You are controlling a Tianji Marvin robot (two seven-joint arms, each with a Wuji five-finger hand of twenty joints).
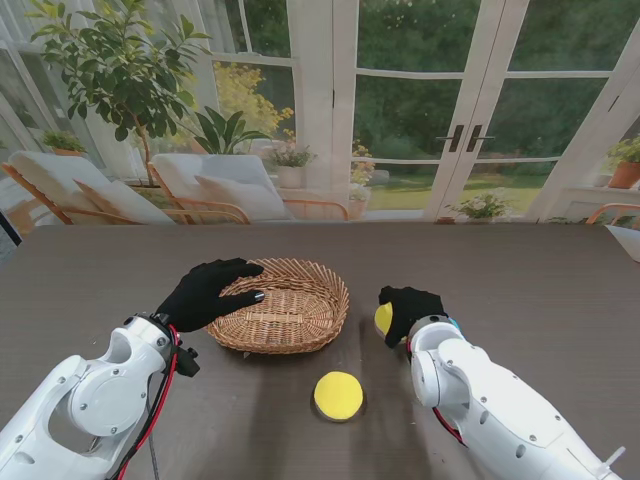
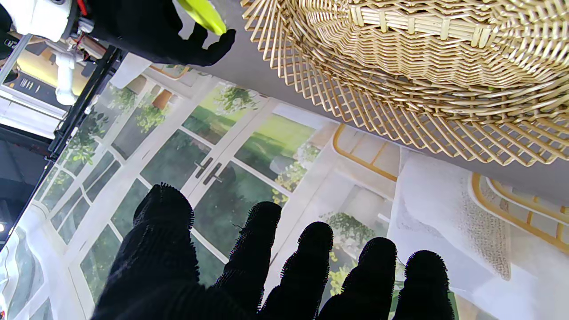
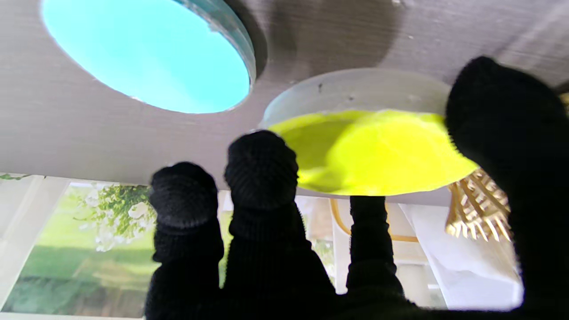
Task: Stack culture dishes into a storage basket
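Dark grey-brown table, faint wood grain, running across the room in front of the glass doors.

Woven wicker basket sitting on the surface around the middle, a little toward the left edge; oval, shallow, rim flaring outward.

Yellow culture dish lying flat toward the near edge, just right of the basket and apart from it.

Second yellow dish showing right of the basket, partly covered; it is held in the right gripper, off the surface.

Blue dish lying flat on the surface beside that second yellow one, showing clearly only in the right wrist view.
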